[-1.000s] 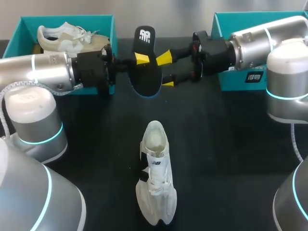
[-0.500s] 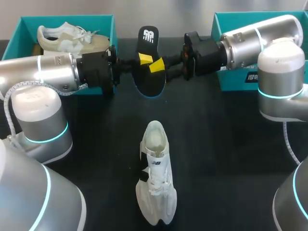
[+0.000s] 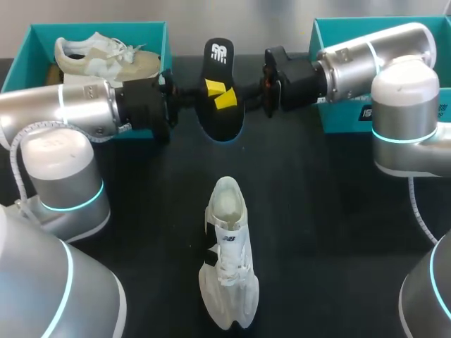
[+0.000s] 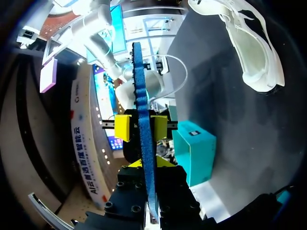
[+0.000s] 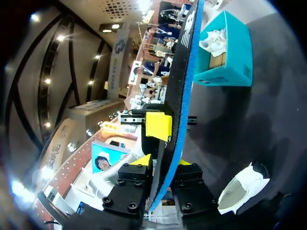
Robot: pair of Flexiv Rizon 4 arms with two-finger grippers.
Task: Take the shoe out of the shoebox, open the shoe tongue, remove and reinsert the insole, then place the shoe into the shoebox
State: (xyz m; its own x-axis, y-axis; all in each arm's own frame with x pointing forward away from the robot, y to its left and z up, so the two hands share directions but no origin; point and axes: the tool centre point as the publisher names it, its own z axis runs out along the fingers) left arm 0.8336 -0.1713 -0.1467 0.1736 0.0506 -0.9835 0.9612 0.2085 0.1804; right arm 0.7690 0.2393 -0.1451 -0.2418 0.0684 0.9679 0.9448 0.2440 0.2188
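Observation:
The black insole, blue along its edge, hangs with its broad face toward my head camera above the table's far middle, between my two arms. My left gripper is shut on it from the left. My right gripper meets it from the right, fingers pressed on both faces. In the left wrist view the insole runs straight out of my left gripper, with the right gripper clamped just ahead. In the right wrist view my right gripper holds the insole. The white shoe lies on the table in front, heel opening toward the insole.
A teal shoebox at the back left holds a beige shoe. A second teal box stands at the back right, partly behind my right arm. Black table surface lies open around the white shoe.
My right gripper has come in from the right and closed its fingers onto the insole. The insole has shifted slightly right and stands steeper. The white shoe has not moved.

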